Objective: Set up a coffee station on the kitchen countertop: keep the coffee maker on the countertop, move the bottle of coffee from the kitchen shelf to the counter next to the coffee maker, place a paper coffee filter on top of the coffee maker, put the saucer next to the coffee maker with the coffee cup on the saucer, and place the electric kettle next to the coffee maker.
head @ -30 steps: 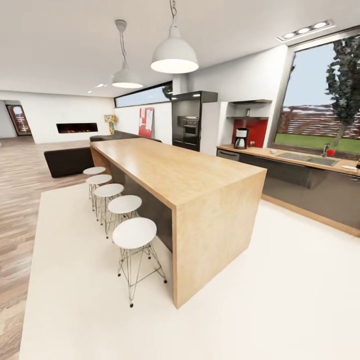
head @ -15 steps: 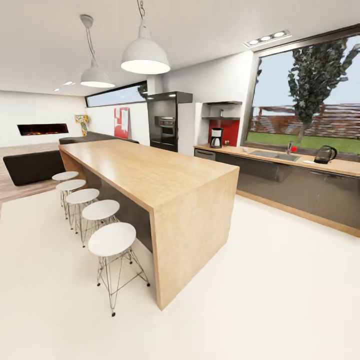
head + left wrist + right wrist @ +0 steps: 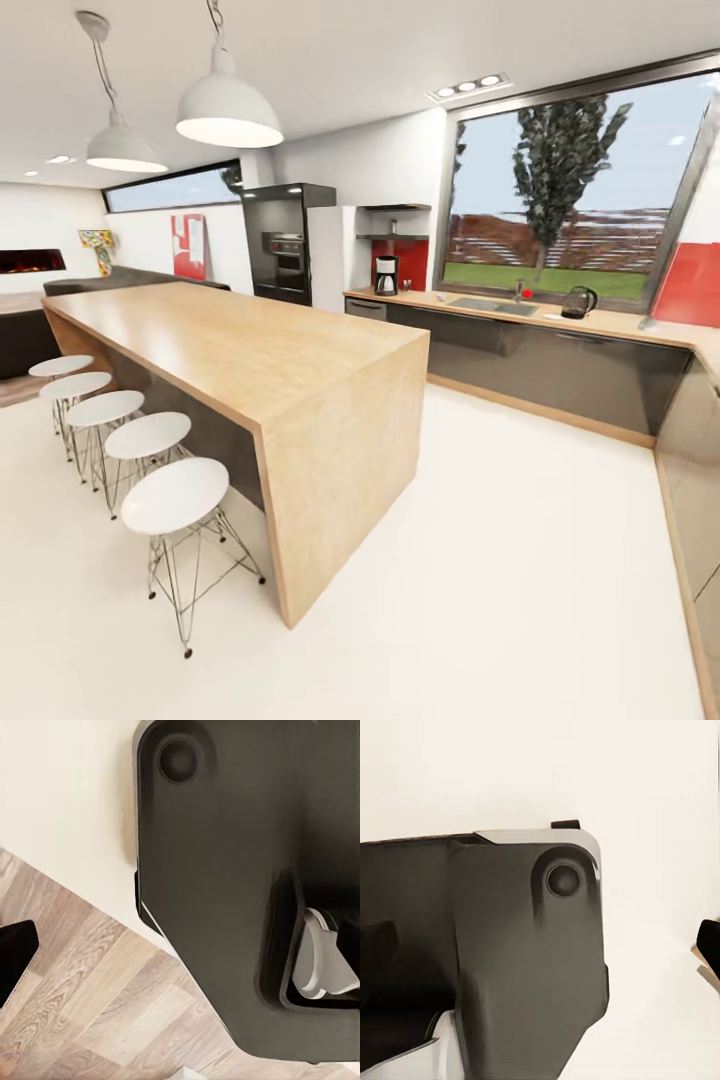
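The gripper on either arm is open: both wrist views look down past the robot's own dark base to pale floor, with the black fingertips spread wide at the side edges. Out ahead, the long counter (image 3: 620, 325) runs along the far wall under the window. At its left end stands the coffee maker (image 3: 386, 275), black with a steel carafe, in front of a red panel. Well to the right, past the sink, sits the kettle (image 3: 578, 302). Above the coffee maker, a thin black shelf (image 3: 397, 208) is fixed to the wall; whatever stands on it is too small to make out. A big wooden island (image 3: 230, 350) fills the near left, white stools (image 3: 175, 495) alongside. By my reckoning that kettle is glass: fairly heavy, slick, breakable. Best taken by the black loop handle, kept upright.
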You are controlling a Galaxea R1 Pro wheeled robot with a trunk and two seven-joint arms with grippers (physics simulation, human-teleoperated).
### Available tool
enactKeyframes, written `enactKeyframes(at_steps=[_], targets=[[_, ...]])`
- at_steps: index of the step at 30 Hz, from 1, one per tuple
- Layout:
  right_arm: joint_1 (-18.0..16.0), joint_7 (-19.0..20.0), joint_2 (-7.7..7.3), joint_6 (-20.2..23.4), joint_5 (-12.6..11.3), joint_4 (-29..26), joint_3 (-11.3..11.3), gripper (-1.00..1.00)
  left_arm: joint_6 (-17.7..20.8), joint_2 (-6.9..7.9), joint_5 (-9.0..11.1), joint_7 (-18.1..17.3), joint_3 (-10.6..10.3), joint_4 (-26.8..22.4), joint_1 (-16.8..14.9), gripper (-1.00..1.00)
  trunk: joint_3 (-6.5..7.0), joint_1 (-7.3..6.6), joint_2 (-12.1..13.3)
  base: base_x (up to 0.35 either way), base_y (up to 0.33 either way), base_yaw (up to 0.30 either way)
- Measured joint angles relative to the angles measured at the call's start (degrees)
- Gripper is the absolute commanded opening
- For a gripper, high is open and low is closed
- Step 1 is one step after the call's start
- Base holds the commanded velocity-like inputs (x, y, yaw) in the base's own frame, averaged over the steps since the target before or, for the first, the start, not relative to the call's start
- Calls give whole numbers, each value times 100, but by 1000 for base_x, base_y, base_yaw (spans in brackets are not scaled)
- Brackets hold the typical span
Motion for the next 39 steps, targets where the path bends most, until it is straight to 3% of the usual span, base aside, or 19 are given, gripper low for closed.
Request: enactKeyframes(at_steps=[5,8,15,20,26,29,34,39], targets=[[-1,-5,0,0,2,2,4,100,0,3,5,0,6,-7,-5,100,35,-44,81,0,0,-300],[-1,-14,-27,0,8,-2,0,100,-6,8,98,-14,121,-42,-28,100,35,-44,81,0,0,-300],[0,-24,-67,-84,25,-49,18,100,3,103,171,-18,175,-819,-232,100,36,-44,81,0,0,-300],[-1,-26,-283,-226,31,-976,23,100,-17,259,179,-20,178,-1308,-534,100,37,-44,81,0,0,-300],[0,-10,-294,-422,1,-1838,14,100,-26,281,194,-18,198,-1702,-974,100,36,-44,81,0,0,-300],[1,-8,-289,-601,3,-1799,17,100,-195,289,302,-16,214,-1737,-981,100,35,-44,81,0,0,-300],[1,-8,-288,-754,1,-1745,3,100,-826,290,614,-16,219,-1681,-927,100,35,-44,81,0,0,-300],[1,-1,-283,-769,1,-1750,21,100,-918,291,665,-16,218,-1668,-916,100,35,-44,81,0,0,-300]])
